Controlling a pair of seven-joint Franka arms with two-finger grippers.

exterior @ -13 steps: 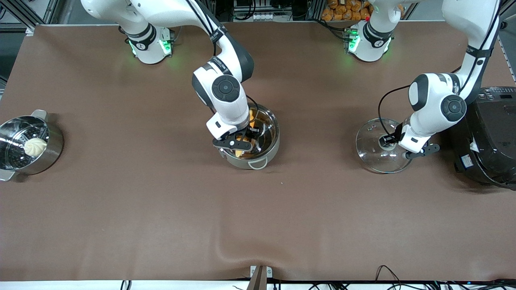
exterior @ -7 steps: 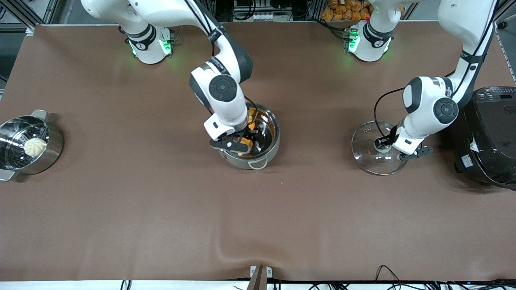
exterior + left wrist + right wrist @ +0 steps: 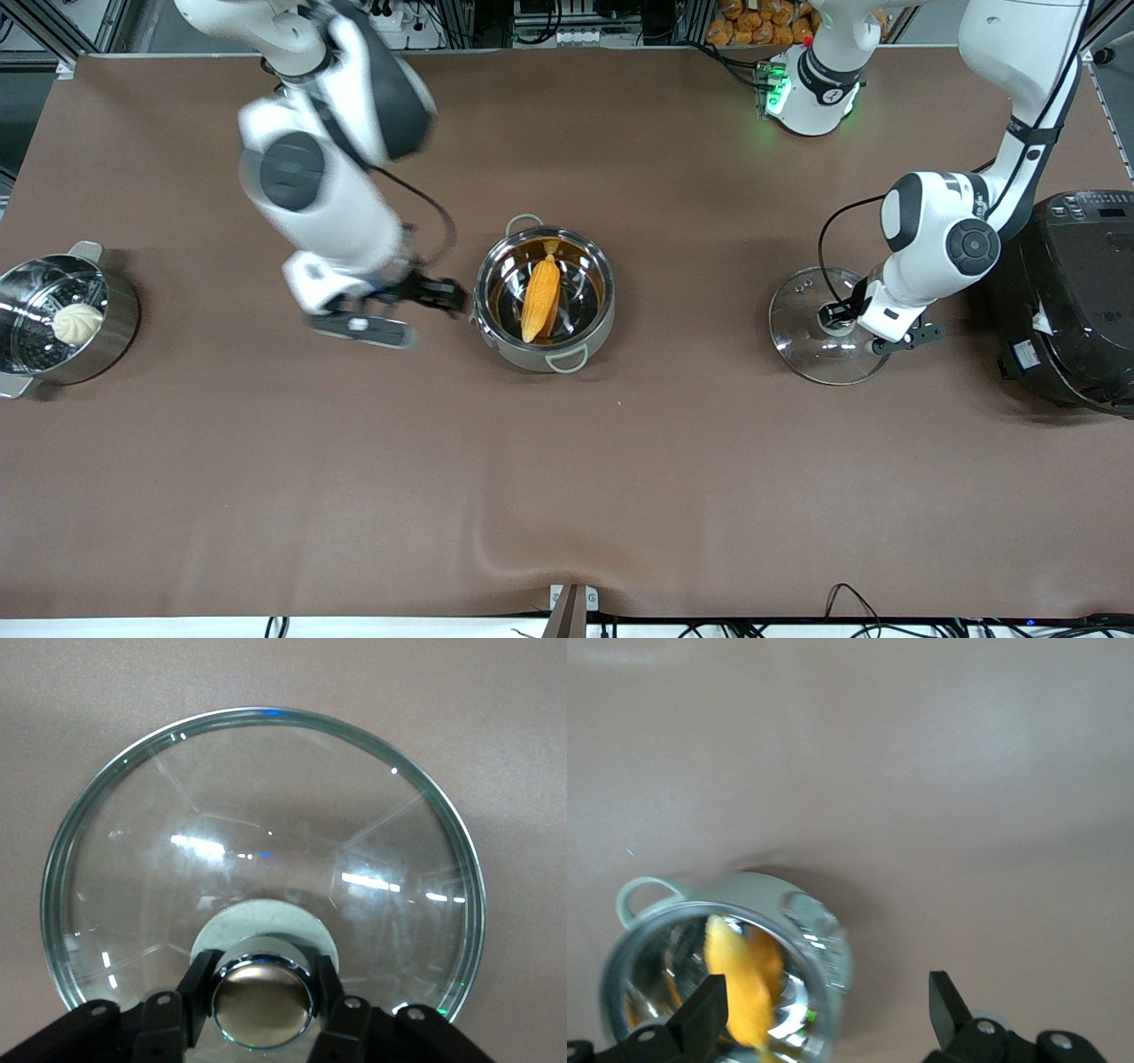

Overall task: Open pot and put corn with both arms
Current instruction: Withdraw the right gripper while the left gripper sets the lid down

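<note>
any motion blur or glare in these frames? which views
Front view: right arm and right gripper smeared by motion; the rest sharp. Right wrist view: the pot and corn blurred. Left wrist view: sharp, with light streaks reflected on the glass lid and its knob.

Table (brown): pot, lid, steamer, cooker.

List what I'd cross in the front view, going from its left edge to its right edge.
Steamer pot holding a bun → right pincer, open over bare table → pot with the corn in it → glass lid with the left pincer on its knob → black rice cooker.
</note>
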